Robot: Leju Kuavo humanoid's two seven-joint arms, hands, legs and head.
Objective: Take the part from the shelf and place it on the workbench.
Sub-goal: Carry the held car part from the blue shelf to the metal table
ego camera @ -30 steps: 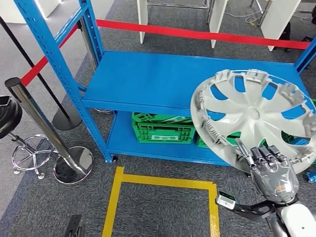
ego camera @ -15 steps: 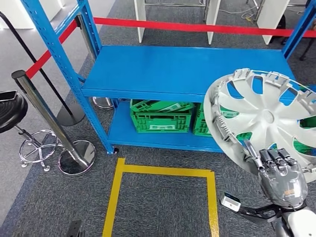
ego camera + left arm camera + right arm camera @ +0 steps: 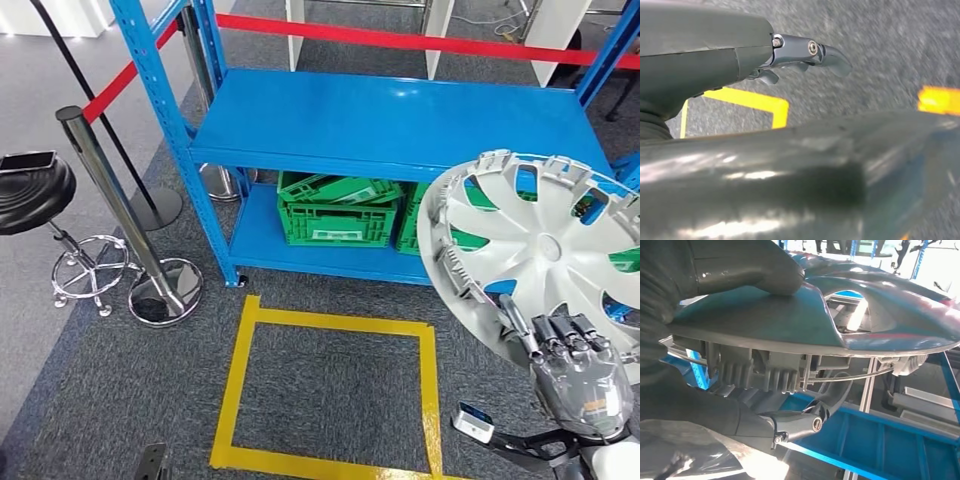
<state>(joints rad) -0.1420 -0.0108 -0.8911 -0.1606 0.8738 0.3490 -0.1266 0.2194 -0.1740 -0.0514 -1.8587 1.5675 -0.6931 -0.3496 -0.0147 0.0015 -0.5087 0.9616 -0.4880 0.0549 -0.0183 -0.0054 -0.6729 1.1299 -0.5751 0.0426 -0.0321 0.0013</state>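
Before blue shelf [image 3: 392,125], right hand [image 3: 577,375] fingers [image 3: 562,330] grip upraised hubcap [image 3: 543,250].

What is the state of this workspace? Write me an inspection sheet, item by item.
Surface: grey carpet floor with a yellow tape rectangle; no workbench seen.
Job's things: silver wheel cover off the blue shelf, held tilted in front of it.
Clutter: green crates on the lower shelf level.
Hands: right hand grips the wheel cover's lower rim; left hand hangs above the floor, holding nothing visible.
Cables: nothing seen by the shelf.
Surroundings: chrome barrier post with red belt, black stool to the left.
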